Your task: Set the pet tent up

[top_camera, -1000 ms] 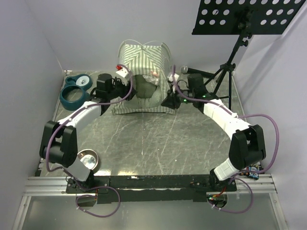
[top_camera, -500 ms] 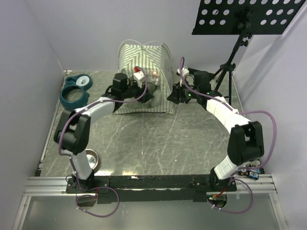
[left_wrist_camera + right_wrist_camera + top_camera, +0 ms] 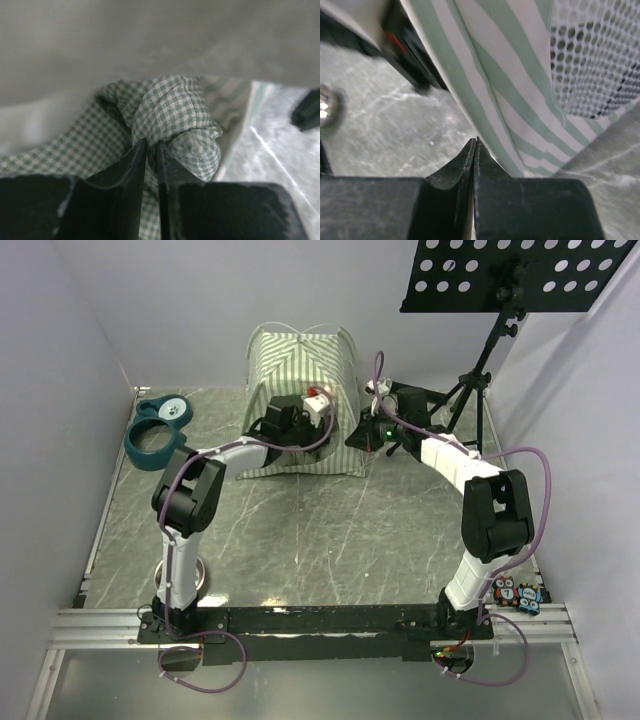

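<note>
- Top view: the pet tent stands at the back middle of the table, striped roof up and dark opening facing the arms.
- The left gripper reaches into that opening. The right gripper sits low at the tent's right front corner, just beside the fabric.
- A teal dish lies far left, well apart from the tent. A black music stand rises at the back right.
- Left wrist view: the left gripper is clenched almost fully, with a fold of the checked cushion pinched between its fingers. The cushion is bunched into a lump just past the fingertips. Pale tent fabric hangs blurred overhead.
- Right wrist view: the right gripper is clenched tight, its fingers pressed together with nothing between them. Its tip is just beside the tent's striped wall; whether it touches, I cannot tell. The mesh panel shows at the upper right.
</note>
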Motion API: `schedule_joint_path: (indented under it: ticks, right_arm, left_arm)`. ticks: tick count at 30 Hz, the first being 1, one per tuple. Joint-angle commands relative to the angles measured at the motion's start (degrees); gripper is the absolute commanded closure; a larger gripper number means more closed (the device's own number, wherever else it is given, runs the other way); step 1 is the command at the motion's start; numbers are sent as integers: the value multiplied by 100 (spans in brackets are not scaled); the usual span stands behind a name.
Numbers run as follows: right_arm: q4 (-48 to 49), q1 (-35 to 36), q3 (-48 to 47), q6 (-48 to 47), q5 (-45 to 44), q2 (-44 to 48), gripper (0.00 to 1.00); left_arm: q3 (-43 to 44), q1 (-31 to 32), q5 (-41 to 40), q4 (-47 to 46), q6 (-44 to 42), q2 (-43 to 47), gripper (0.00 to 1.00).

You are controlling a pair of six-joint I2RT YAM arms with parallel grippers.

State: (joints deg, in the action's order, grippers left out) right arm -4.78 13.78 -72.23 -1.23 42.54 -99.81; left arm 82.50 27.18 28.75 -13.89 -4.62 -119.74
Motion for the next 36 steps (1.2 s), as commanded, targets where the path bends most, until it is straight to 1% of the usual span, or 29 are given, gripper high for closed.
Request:
schedule_joint_path:
  ticks: [1, 2, 3, 5, 7, 9, 10, 12, 14, 16, 17, 18, 19, 20, 22, 23, 25, 27, 28, 29, 30, 31, 32, 33, 34, 35, 36]
  right_arm:
    - [758, -51, -90, 754, 543, 330, 100]
    - [794, -51, -99, 887, 623, 348, 100]
    - [811, -51, -116, 1010, 684, 357, 100]
    - [768, -51, -116, 1108, 633, 383, 100]
    - [628, -86, -99, 924, 475, 410, 100]
    - [513, -130, -55, 775, 194, 462, 100]
    - [504, -174, -37, 713, 149, 462, 100]
    - [197, -226, -46, 546, 79, 471, 100]
    - [117, -244, 6, 440, 140, 515, 100]
    - [47, -244, 59, 361, 236, 541, 100]
    - [21, -244, 77, 343, 272, 533, 91]
    - [-6, -244, 95, 317, 289, 550, 76]
    - [3, -244, 112, 326, 289, 568, 63]
    - [20, -244, 147, 317, 263, 585, 54]
    - [21, -244, 191, 317, 123, 603, 45]
    - [-23, -227, 165, 291, 18, 577, 41]
    - [-154, -174, 52, 177, -184, 411, 29]
    - [-296, -139, -81, 176, -404, 209, 28]
    - [-278, -130, -133, 11, -431, 86, 29]
    - [-287, -130, -186, -26, -449, -20, 31]
    - [-304, -139, -265, -35, -466, -125, 37]
    - [-374, -130, -370, -61, -458, -248, 50]
    - [-445, -130, -467, -96, -458, -336, 60]
    - [-489, -130, -572, -105, -466, -433, 75]
    - [-489, -130, -617, -131, -484, -478, 93]
    - [-507, -130, -643, -184, -510, -487, 100]
    - [-516, -130, -661, -193, -536, -487, 100]
  left_arm:
    - [258, 296, -872, 150, -741, -181, 81]
    - [258, 375, -697, 124, -751, -155, 78]
    - [249, 437, -530, 89, -725, -111, 72]
    - [249, 551, -398, 219, -602, 12, 54]
    - [153, 499, -335, 474, -382, 266, 46]
    - [-57, 298, -484, 737, -294, 643, 41]
    - [-163, 175, -563, 913, -381, 889, 40]
    - [-304, 16, -1010, 1378, -775, 1372, 40]
    - [-392, -98, -1240, 2045, -1284, 1777, 40]
    - [-401, -169, -1136, 2607, -1680, 2085, 39]
    - [-375, -195, -1022, 2924, -1917, 2182, 39]
    - [-349, -195, -977, 3345, -2111, 2236, 38]
    - [-314, -195, -951, 3653, -2365, 2271, 37]
    - [-252, -195, -950, 3944, -2611, 2262, 37]
    - [-86, -195, -1003, 4463, -3034, 2175, 36]
    - [-67, -187, -1090, 4561, -3158, 2114, 35]
    - [20, -134, -1432, 4711, -3482, 1956, 34]
    - [64, -81, -2029, 4563, -3633, 1736, 36]
    - [56, -46, -2284, 4301, -3660, 1639, 39]
    - [64, -37, -2521, 4098, -3712, 1569, 41]
    - [117, -11, -2776, 3939, -3765, 1446, 44]
    - [222, -2, -2857, 3860, -3817, 1332, 49]
    - [336, 15, -3110, 3737, -3853, 1235, 55]
    - [424, 24, -3234, 3579, -3879, 1173, 62]
    - [521, 24, -3366, 3499, -3940, 1120, 70]
    - [556, 33, -3498, 3324, -4019, 1111, 76]
    - [539, 33, -3604, 3140, -4116, 1102, 83]
